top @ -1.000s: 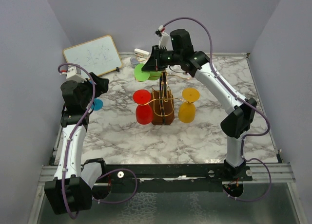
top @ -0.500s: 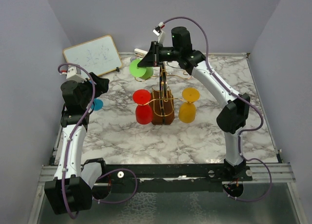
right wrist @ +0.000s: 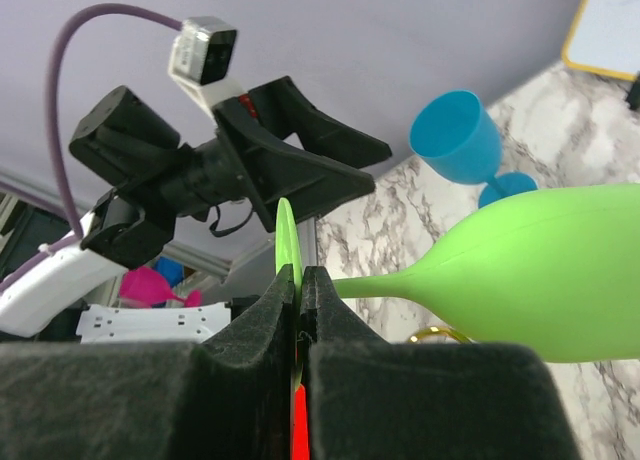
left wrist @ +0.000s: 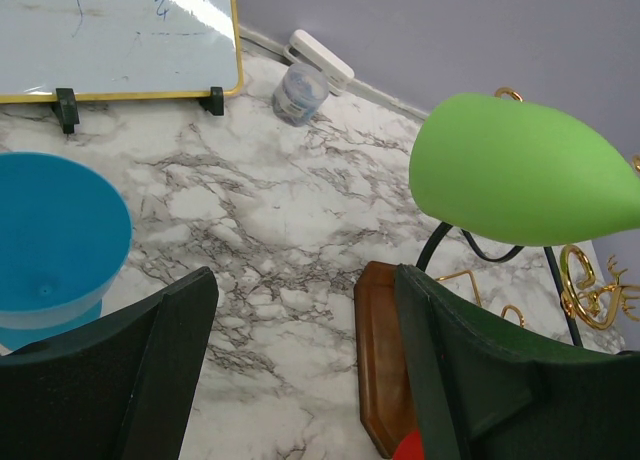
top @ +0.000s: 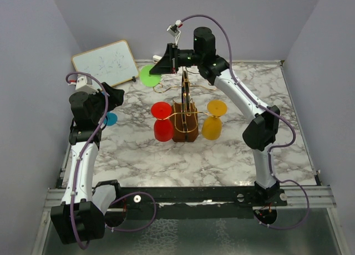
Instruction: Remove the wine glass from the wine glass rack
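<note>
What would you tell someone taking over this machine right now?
The right claw is shut on the foot of the green wine glass, held up behind and left of the wine glass rack.
The left claw is open and empty, beside the blue wine glass standing on the table.
Done: green glass looks lifted clear.
Left: set it down.
The red wine glass and yellow wine glass hang on the rack.
</note>
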Motion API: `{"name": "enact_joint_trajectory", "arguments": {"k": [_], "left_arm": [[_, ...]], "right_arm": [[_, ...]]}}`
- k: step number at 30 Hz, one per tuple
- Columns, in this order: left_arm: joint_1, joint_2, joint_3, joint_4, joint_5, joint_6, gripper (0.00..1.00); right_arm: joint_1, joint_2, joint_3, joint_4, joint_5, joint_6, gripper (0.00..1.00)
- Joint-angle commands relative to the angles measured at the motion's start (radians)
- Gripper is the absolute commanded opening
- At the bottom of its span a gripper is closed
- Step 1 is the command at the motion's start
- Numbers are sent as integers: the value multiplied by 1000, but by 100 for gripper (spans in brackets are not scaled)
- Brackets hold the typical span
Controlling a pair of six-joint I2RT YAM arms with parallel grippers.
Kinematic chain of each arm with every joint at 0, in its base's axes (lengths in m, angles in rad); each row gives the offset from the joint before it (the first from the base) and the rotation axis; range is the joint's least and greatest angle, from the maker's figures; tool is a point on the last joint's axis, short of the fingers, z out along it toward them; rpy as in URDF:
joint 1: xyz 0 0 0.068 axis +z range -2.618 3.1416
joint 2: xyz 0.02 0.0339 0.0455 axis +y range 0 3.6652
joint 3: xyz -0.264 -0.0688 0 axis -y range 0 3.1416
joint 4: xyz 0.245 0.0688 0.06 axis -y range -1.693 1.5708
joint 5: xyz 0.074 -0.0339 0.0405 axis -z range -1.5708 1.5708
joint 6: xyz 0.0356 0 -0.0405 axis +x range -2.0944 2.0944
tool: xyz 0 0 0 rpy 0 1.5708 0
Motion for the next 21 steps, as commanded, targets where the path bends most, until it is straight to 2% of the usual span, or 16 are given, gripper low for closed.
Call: {"name": "enact_joint_trajectory", "arguments": {"k": [1,6,11,17,21], "left_arm": [[-3,-3,-7,28,4,-4,73],[-2,0,-5,24,4,-4,73],[-2,1,-5,25,8,-7,73],[-1,0,1,32,19,-10,73],[-1,-4,30,4,31,-3,73]], "right_arm": [[26,12,55,98,-66,-42,1],[62,-61,47,22,0,-252,1],[137,-228,-29,-152,196,-572,1],[266,-540,-374,-91,393,-828,1],[414,-761,-666,-15,500,-1026,1]]}}
